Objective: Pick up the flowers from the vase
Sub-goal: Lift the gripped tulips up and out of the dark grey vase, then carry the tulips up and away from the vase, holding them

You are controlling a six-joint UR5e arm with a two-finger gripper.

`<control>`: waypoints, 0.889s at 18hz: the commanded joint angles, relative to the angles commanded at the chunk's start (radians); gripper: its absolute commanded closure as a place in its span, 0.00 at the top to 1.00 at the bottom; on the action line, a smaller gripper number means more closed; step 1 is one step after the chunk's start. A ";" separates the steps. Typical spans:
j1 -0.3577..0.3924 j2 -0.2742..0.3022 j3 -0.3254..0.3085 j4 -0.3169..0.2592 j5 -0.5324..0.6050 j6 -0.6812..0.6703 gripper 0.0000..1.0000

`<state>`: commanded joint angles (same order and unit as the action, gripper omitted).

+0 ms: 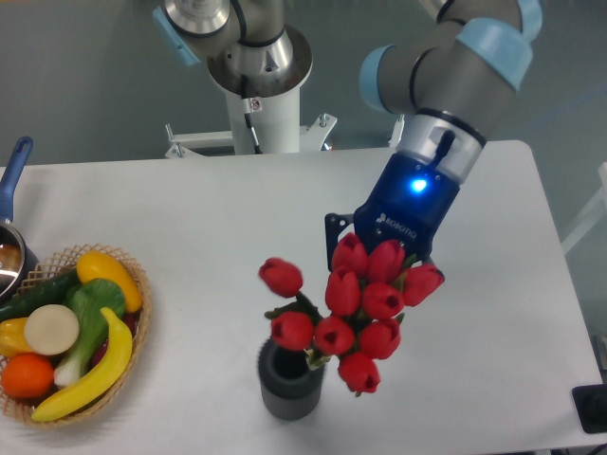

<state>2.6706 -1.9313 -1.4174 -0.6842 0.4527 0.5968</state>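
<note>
The flowers (358, 308), a tight bunch of red tulip buds with bits of green leaf, hang tilted to the right above the vase (289, 387). The vase is a small dark ribbed pot near the table's front edge, and its round mouth shows open at the left. The bunch's green stems reach down to the vase's right rim; I cannot tell if they are clear of it. My gripper (379, 270) comes down from the upper right just behind the buds. Its fingers are hidden by the flowers, and it appears shut on the bunch.
A wicker basket (144, 301) with banana, orange, pepper and greens stands at the front left. A metal pot with a blue handle (13, 163) sits at the left edge. The arm's base (256, 66) stands at the back. A dark object (592, 409) lies at the front right corner.
</note>
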 joint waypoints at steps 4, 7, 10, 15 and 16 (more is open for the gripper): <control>0.023 0.009 0.000 0.000 -0.029 -0.028 0.00; 0.050 0.009 -0.002 0.000 -0.023 0.006 0.00; 0.081 0.021 -0.005 -0.005 0.018 0.081 0.00; 0.133 0.081 -0.063 -0.011 0.338 0.249 0.00; 0.143 0.098 -0.084 -0.012 0.403 0.305 0.00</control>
<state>2.8132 -1.8333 -1.5016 -0.6964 0.8553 0.9014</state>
